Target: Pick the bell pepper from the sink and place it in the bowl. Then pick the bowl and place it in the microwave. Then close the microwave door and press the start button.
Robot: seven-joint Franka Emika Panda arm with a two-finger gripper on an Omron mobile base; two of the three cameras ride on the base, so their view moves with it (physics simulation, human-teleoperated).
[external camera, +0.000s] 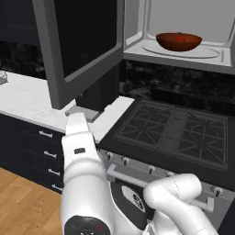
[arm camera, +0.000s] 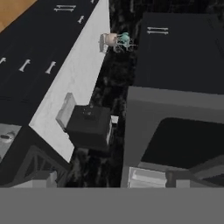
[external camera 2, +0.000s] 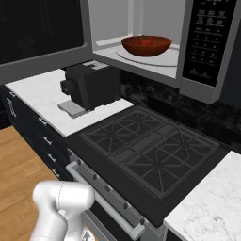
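bowl (external camera: 179, 41) with bell pepper (external camera 2: 144, 39) sits inside microwave (external camera 2: 141, 56) | fingers spread, empty | next – swing microwave door (external camera: 82, 41) shut, pushing its outer face – steady

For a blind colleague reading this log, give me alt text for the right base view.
An open microwave holds a reddish-brown bowl with a red bell pepper inside, above a black gas stove. A dark appliance sits on the white counter to the left.
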